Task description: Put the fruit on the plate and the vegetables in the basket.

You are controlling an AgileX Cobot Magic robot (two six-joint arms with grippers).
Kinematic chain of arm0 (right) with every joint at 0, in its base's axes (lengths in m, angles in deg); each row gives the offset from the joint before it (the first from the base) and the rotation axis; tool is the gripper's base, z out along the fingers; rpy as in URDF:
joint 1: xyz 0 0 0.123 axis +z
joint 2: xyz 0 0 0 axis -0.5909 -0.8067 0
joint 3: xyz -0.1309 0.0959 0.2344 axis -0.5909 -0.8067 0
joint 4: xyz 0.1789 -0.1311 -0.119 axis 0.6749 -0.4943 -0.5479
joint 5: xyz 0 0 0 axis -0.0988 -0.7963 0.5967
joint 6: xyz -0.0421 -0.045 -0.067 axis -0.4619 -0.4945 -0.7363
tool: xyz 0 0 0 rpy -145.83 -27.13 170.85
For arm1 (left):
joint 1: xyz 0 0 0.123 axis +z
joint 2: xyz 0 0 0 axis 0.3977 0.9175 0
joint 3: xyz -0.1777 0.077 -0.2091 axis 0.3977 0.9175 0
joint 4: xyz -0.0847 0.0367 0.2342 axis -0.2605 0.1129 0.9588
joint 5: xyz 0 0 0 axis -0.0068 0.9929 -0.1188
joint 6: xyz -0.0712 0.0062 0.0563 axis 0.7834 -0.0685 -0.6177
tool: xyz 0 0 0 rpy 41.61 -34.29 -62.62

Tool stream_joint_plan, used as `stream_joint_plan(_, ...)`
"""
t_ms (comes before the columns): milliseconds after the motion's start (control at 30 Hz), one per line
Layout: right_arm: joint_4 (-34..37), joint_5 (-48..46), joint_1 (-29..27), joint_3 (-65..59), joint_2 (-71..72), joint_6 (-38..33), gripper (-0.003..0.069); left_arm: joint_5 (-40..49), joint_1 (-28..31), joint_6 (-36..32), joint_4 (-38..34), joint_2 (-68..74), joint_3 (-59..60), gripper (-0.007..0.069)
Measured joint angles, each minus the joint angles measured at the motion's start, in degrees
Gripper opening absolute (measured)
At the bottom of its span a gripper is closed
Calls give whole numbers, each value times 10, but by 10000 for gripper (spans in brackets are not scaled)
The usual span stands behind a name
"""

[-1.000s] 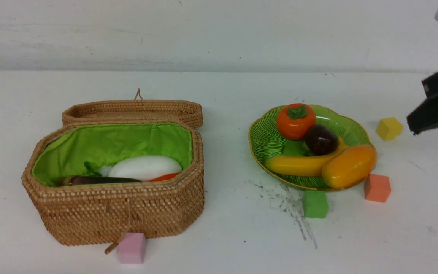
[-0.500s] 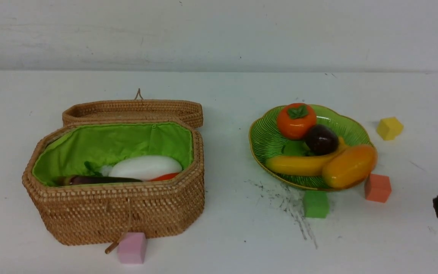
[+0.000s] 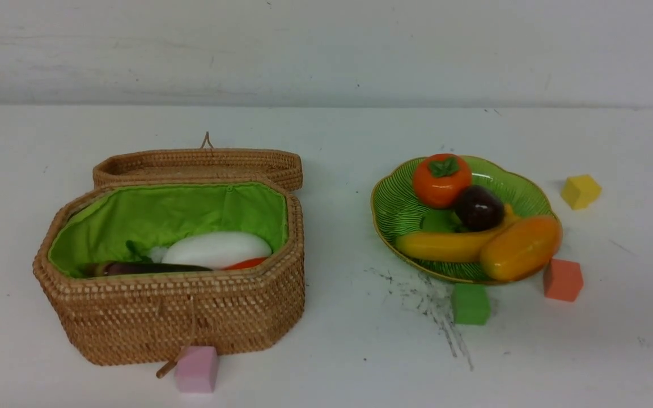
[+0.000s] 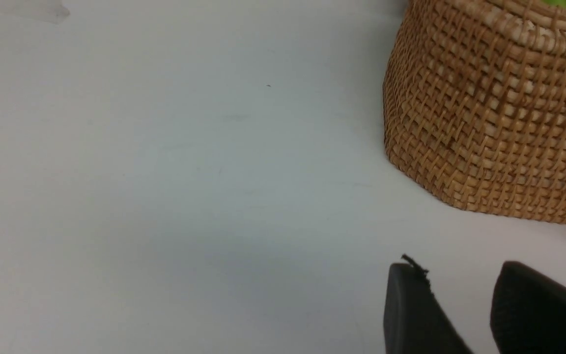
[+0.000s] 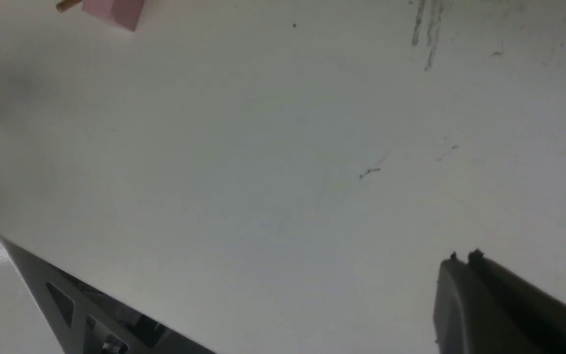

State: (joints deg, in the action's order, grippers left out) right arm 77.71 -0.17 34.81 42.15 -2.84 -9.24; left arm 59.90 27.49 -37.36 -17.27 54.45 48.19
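Fruit sits on the plate [image 3: 400, 212], vegetables in the basket [image 3: 173, 317] — sorted, I judge. I park the clenched right gripper [image 5: 462, 258] and the parted, empty left gripper [image 4: 460, 280] at the table's near edge.

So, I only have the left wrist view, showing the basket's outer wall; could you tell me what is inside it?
Observer: A radish, an eggplant and a carrot lie inside the basket.
Operator: Thanks; is the fruit placed?
Observer: Yes, the persimmon, mangosteen, banana and mango all sit on the plate.
Operator: And the right fingers?
Observer: The right fingers are shut and empty, near the table edge.
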Motion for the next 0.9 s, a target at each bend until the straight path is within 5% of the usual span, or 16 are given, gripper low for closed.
stream_joint_plan(267,-100,42,0,0,136,-14,11,0,0,0,0,0,0,239)
stream_joint_plan(600,-106,51,-43,-10,264,2,6,0,0,0,0,0,0,239)
stream_joint_plan(900,-188,342,-56,-271,412,161,3,0,0,0,0,0,0,239)
